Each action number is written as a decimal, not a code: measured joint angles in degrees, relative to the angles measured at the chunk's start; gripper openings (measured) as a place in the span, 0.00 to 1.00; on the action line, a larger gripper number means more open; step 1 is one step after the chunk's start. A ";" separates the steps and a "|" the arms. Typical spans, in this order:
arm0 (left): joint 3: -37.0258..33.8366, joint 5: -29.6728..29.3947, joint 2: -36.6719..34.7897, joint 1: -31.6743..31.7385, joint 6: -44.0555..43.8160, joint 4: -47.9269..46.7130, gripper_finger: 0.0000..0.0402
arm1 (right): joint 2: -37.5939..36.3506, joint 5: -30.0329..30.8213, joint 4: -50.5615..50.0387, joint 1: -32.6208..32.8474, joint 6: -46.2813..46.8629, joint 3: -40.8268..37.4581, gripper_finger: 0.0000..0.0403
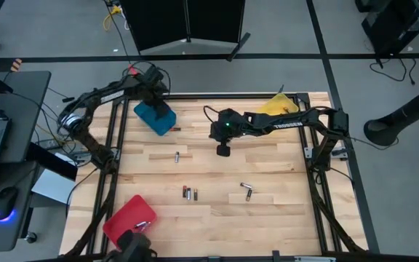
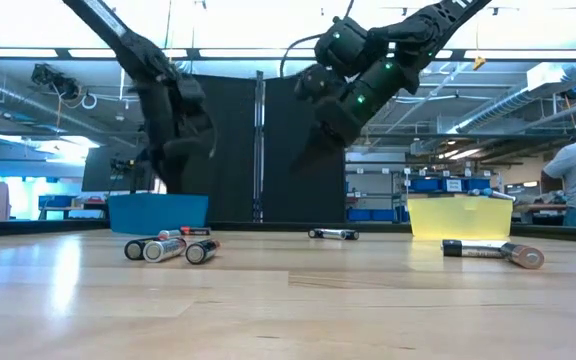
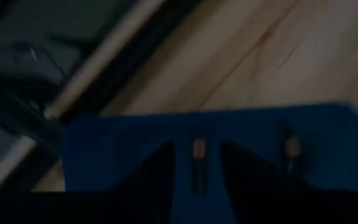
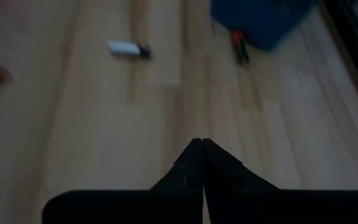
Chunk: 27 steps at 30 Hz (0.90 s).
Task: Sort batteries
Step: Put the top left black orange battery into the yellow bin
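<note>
Nearest the low camera, a cluster of batteries point(image 2: 168, 247) lay on the wooden table point(image 1: 268, 218), with another pair point(image 2: 493, 251) off to one side and a single cell point(image 1: 177, 156) nearer the blue tray point(image 1: 155, 116). Two more cells point(image 3: 199, 151) lay inside that tray, directly beyond the left gripper point(image 3: 194, 165), whose fingers stood parted and empty above it. The right gripper point(image 4: 202, 149) hung clenched on nothing over mid-table, near the yellow tray point(image 2: 458, 215). The cells looked light, rigid, smooth and prone to rolling; pinching across the barrel's middle seemed safest.
</note>
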 joint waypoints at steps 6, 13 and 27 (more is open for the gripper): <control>-13.48 4.17 -13.87 -3.71 -3.49 21.50 0.26 | 1.56 -3.70 6.37 0.67 1.52 0.15 0.03; -32.92 8.75 -27.04 -9.33 -10.00 54.68 0.18 | 8.91 -7.56 6.47 0.86 5.25 9.37 0.04; -42.57 13.07 -34.75 -12.10 -10.75 73.68 0.14 | 28.12 -4.70 -7.32 -0.11 7.06 35.17 0.28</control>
